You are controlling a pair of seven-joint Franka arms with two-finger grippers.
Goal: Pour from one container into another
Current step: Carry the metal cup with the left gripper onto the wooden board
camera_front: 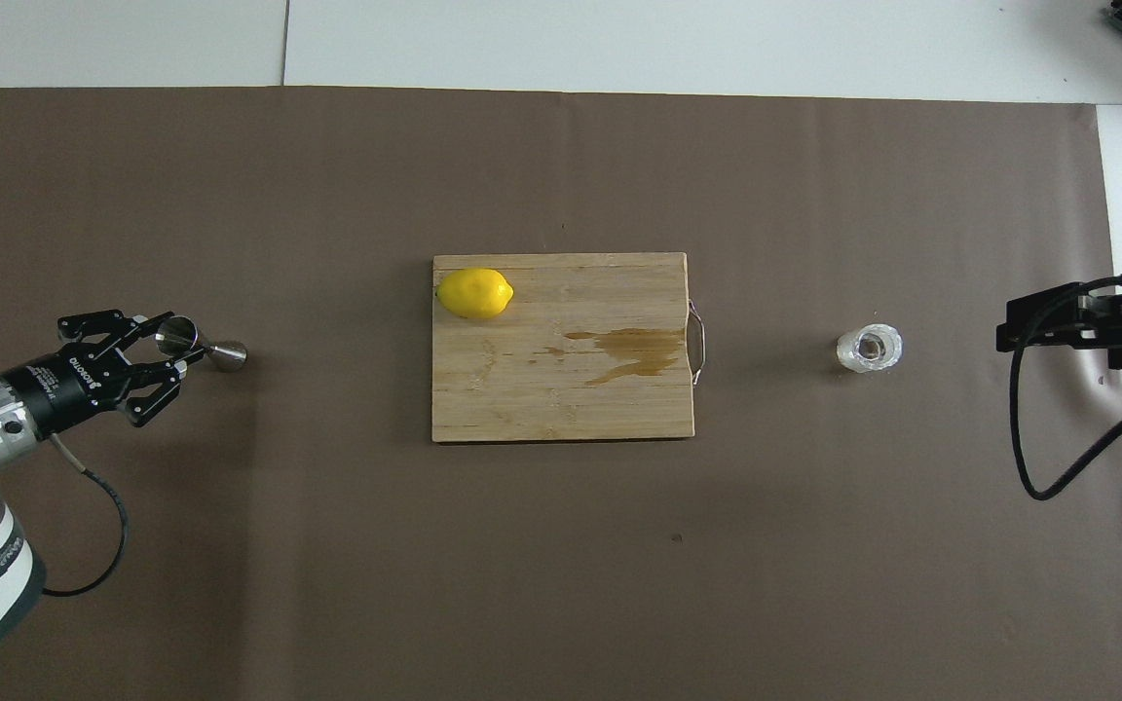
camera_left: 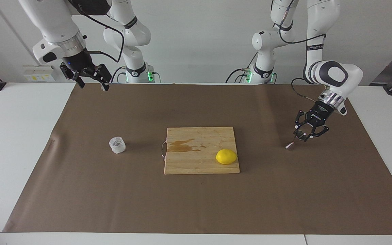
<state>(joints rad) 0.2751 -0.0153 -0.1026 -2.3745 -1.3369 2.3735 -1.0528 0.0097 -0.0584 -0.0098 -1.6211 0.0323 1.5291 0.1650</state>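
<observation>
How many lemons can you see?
1. The lemon lies on the wooden cutting board, at the corner toward the left arm's end of the table and farther from the robots. No other lemon shows in either view.
</observation>
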